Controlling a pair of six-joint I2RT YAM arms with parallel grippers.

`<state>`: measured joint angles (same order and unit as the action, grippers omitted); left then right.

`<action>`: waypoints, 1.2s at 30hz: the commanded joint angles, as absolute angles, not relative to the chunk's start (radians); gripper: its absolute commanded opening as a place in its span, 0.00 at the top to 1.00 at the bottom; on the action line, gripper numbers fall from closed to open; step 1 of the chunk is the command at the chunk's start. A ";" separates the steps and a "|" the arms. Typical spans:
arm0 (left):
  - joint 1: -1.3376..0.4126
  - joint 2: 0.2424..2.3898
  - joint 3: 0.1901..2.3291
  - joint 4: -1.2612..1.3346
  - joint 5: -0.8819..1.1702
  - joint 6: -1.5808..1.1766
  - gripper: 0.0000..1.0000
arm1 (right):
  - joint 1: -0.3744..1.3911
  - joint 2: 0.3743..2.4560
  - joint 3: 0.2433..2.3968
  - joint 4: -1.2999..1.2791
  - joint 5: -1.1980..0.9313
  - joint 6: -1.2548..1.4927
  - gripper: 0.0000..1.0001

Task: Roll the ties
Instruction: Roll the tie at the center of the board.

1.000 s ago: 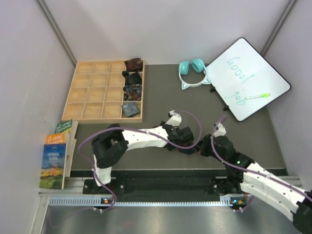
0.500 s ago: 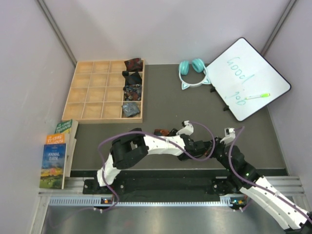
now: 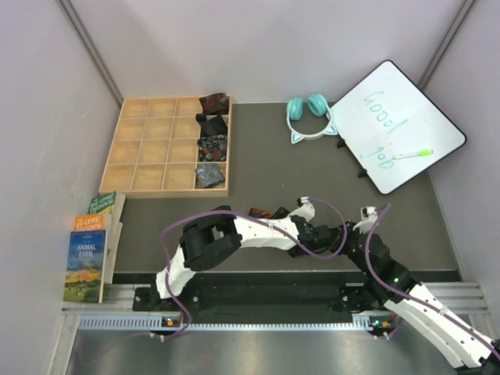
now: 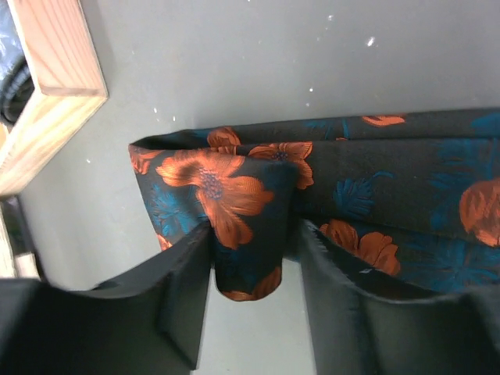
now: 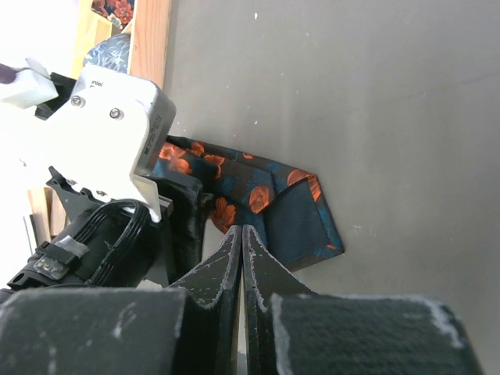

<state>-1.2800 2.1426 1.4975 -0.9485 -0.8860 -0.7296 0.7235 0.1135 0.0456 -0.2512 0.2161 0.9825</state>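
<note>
Both arms are now sitting further toward 3 o'clock in the top view than a second ago, and the left arm's elbow has swung in behind them. That is leaving a short end of the flowered tie point(image 3: 260, 212) showing at 9 o'clock of the wrists.

The left gripper point(image 4: 250, 269) is opening with a doubled fold of that tie between its jaws. The rest of the strip is running off toward 3 o'clock in its wrist view and lying flat on the surface point(image 3: 266, 156). The right gripper point(image 5: 241, 244) is holding its jaws closed against each other with no cloth visibly between them, its tips just beside the tie's edge. Rolled ties point(image 3: 212, 141) are sitting in the right-hand column of the wooden tray point(image 3: 117, 148).

Trouble is likeliest at the fold. The cloth is looking slick (a judgement from its sheen) and only a narrow part is sitting loosely between the jaws, so a pull or turn could be letting it slide out and the roll come undone. The two grippers are also working almost touching, with purple cables point(image 3: 166, 254) trailing from the arms, so a wrist turn is risking a knock or a snag.

The tray is lying at 10 o'clock of the tie, its corner close by in the left wrist view. The surface's near edge is running close at 6 o'clock. Open ground is lying toward 12 o'clock, short of the headphones point(image 3: 316, 104) and the whiteboard point(image 3: 398, 125).
</note>
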 commanded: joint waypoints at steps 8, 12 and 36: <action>-1.255 2.045 1.465 -0.741 -0.638 -0.641 0.38 | 0.721 0.115 0.060 -0.213 0.227 0.996 0.98; -1.229 1.990 1.459 -0.729 -0.606 -0.626 0.32 | 0.721 0.114 0.061 -0.215 0.232 0.996 0.98; -0.697 1.345 0.999 -0.471 -0.046 -0.542 0.17 | 0.750 0.986 0.469 0.081 -0.077 1.038 0.66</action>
